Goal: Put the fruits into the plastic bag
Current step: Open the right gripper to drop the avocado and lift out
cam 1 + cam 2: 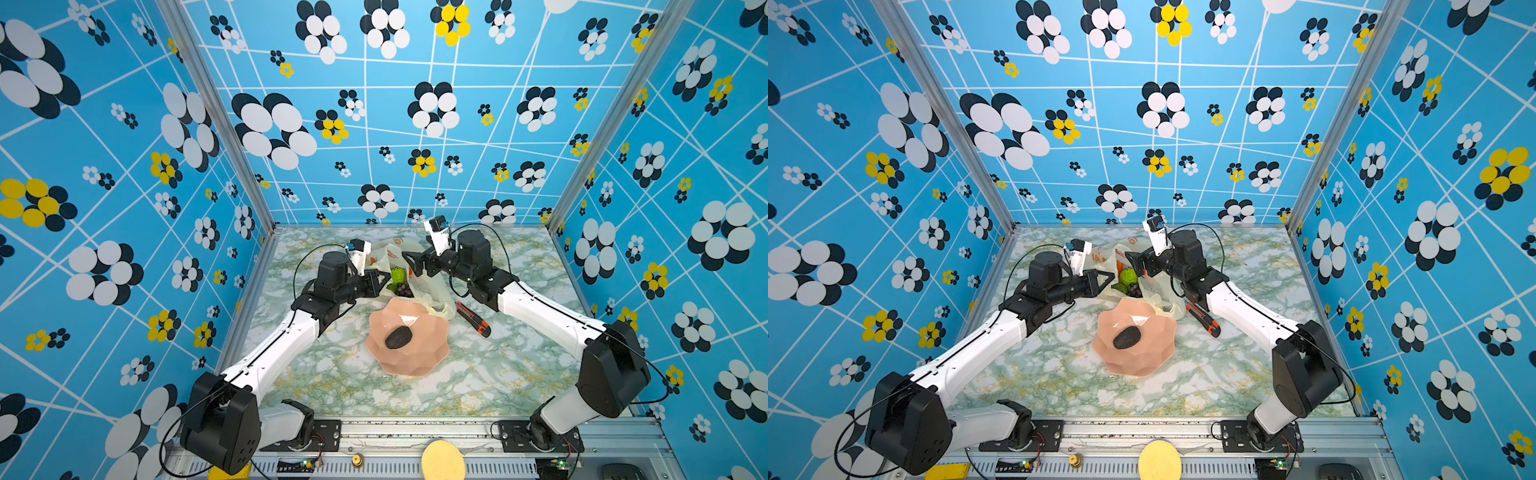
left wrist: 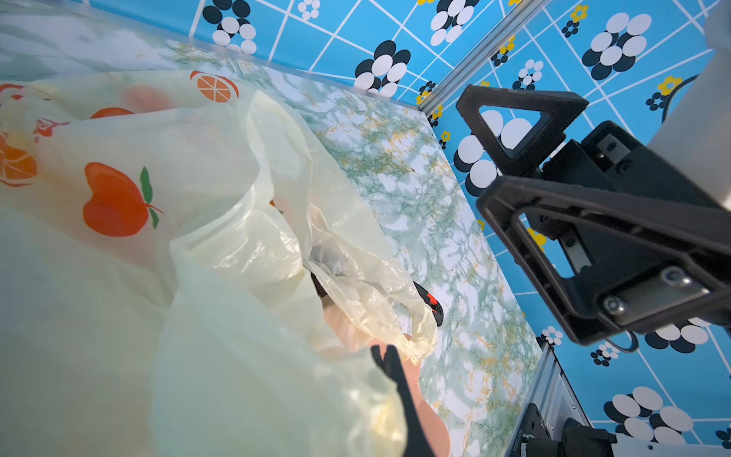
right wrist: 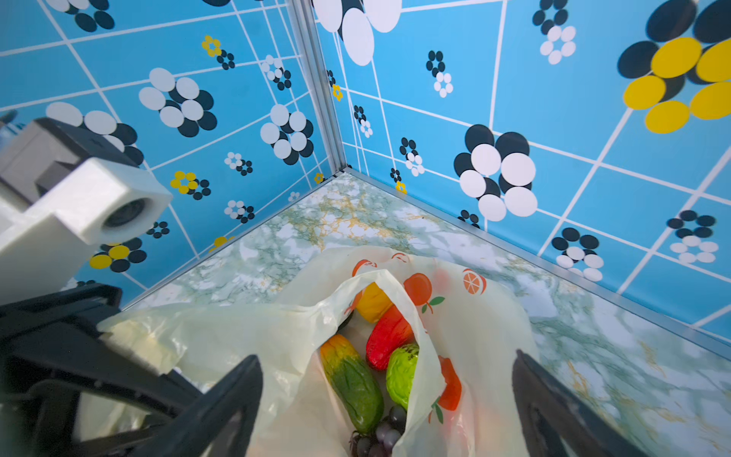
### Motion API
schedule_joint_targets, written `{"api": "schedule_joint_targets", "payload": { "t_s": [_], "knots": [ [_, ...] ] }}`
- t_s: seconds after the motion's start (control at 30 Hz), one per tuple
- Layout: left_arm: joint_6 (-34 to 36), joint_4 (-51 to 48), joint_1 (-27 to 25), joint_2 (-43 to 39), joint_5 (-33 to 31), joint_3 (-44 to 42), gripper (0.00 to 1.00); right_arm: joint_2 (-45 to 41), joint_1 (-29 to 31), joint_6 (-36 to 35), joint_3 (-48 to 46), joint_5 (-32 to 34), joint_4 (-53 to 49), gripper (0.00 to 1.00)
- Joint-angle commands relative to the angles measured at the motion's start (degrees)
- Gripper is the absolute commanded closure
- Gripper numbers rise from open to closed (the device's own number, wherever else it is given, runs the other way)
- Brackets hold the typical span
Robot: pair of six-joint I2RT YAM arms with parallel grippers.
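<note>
We're looking into a three-sided booth. Back wall, left wall and right wall are all papered bright blue, with a skewed white grid and flower prints built from black, white and yellow ovals. We see bare aluminium posts at both back corners. The surface is marble-look: white and green with gold veining. At the front edge is an aluminium rail with a slotted strip, and a pale yellow disc at its middle. The light is bright and even.
</note>
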Motion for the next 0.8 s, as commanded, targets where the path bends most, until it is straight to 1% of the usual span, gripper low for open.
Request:
{"api": "schedule_joint_targets", "payload": {
  "t_s": [0.0, 0.1, 0.23, 0.3, 0.37, 0.4, 0.53, 0.7, 0.77],
  "knots": [
    [1.16, -0.76, -0.39, -0.32, -0.28, 0.26, 1.00, -2.82, -0.34, -2.29, -1.83, 5.94, 4.93, 0.01],
    [1.04, -0.64, -0.39, -0.28, -0.30, 0.17, 1.00, -4.13, -0.27, -2.89, -2.97, 8.81, 5.34, 0.01],
    [0.85, -0.37, -0.35, -0.10, -0.19, -0.09, 1.00, -5.95, -0.30, -1.39, -4.90, 14.51, 6.11, 0.01],
    [0.89, -0.37, -0.35, -0.03, -0.19, -0.09, 1.00, -7.03, -0.33, -1.28, -6.34, 15.88, 6.95, 0.01],
    [0.87, -0.45, -0.39, -0.03, -0.19, -0.09, 1.00, -8.13, -0.34, -1.67, -7.83, 15.71, 7.79, 0.01],
    [0.83, -0.46, -0.39, -0.02, -0.19, -0.09, 1.00, -8.53, -0.33, -2.18, -8.23, 14.89, 7.83, 0.01],
    [0.66, -0.46, -0.39, 0.53, 0.15, -0.09, 1.00, -10.30, -0.34, -7.60, -10.83, 7.64, 7.68, 0.01],
    [0.19, 0.16, -0.39, 0.97, 0.38, -0.20, 1.00, -12.92, -0.36, -18.21, -15.02, -7.26, 6.82, 0.01],
    [0.15, 0.24, -0.39, 1.05, 0.38, -0.18, 1.00, -13.75, -0.23, -19.79, -15.93, -10.16, 5.96, 0.01]
  ]
}}
